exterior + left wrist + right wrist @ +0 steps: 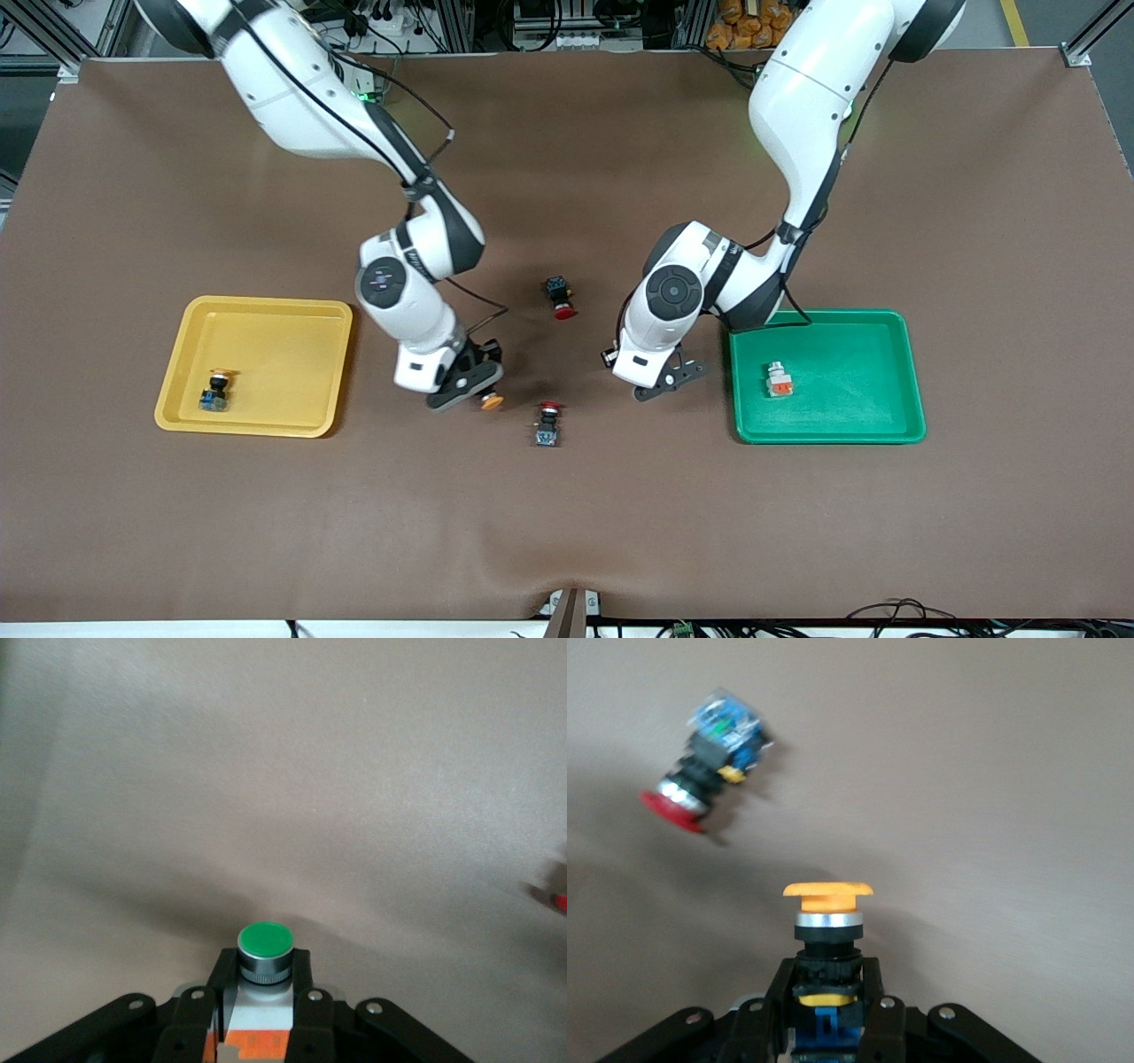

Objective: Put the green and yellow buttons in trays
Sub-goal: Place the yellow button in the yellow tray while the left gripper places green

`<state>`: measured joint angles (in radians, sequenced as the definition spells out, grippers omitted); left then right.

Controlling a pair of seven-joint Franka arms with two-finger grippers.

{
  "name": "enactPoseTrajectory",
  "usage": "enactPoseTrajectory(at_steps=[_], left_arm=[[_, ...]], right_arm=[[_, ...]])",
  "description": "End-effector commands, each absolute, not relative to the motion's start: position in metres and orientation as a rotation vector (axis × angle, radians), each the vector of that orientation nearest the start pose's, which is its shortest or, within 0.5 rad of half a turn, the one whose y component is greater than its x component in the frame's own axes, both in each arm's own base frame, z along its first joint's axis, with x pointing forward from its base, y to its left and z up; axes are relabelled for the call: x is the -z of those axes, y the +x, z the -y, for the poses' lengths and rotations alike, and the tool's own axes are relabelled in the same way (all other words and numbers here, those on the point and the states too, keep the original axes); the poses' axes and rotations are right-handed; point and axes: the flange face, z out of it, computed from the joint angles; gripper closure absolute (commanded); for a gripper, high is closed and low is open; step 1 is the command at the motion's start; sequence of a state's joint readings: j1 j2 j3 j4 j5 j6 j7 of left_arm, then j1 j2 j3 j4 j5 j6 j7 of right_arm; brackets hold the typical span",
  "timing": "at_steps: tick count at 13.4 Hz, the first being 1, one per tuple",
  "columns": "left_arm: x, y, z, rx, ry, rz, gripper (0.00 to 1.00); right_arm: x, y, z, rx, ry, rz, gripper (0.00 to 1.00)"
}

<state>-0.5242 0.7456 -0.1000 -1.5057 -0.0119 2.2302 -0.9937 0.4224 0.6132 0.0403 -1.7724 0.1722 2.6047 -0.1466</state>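
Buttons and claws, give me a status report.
Left claw shut on green button. Right claw shut on yellow button. Red button lies nearby.

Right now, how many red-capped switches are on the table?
2. One red-capped switch lies mid-table between the arms; the other lies nearer the front camera, beside the right gripper. None seems hidden.

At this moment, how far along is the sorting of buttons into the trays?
About halfway. One yellow-capped button lies in the yellow tray and one silver-white button in the green tray. In hand: the right gripper is shut on a second yellow-capped button, the left gripper on a green-capped button. Both still need placing.
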Motion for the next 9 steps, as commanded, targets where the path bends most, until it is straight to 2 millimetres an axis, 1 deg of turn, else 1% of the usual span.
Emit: enactPoseTrajectory(at_steps=[1, 2, 3, 4, 5, 6, 7, 8, 9], left_arm=[[-0.277, 0.601, 0.382, -0.131, -3.117, 0.561, 1.00], [-0.292, 0.608, 0.364, -0.140, -3.119, 0.521, 1.00], [-0.303, 0.616, 0.342, -0.160, -3.113, 0.481, 1.00], [-0.312, 0.624, 0.320, -0.181, -3.112, 0.447, 1.00], [-0.323, 0.629, 0.296, -0.212, -3.108, 0.390, 1.00], [-0.327, 0.633, 0.271, -0.260, -3.098, 0.336, 1.00], [-0.326, 0.636, 0.245, -0.281, -3.100, 0.291, 1.00], [-0.326, 0.638, 0.224, -0.287, -3.097, 0.252, 1.00], [-0.324, 0.641, 0.202, -0.295, -3.096, 0.218, 1.00]], right_arm=[[-0.294, 0.625, -0.217, 0.211, -2.915, 0.637, 0.99], [-0.306, 0.632, -0.181, 0.182, -2.922, 0.636, 0.98], [-0.320, 0.637, -0.142, 0.167, -2.922, 0.657, 0.96], [-0.327, 0.638, -0.110, 0.128, -2.915, 0.698, 0.93], [-0.334, 0.639, -0.074, 0.096, -2.909, 0.712, 0.89], [-0.341, 0.638, -0.044, 0.067, -2.904, 0.707, 0.85], [-0.352, 0.634, -0.024, 0.035, -2.902, 0.684, 0.79], [-0.365, 0.632, -0.015, 0.012, -2.902, 0.656, 0.48], [-0.374, 0.632, -0.004, -0.018, -2.900, 0.627, 0.14]])
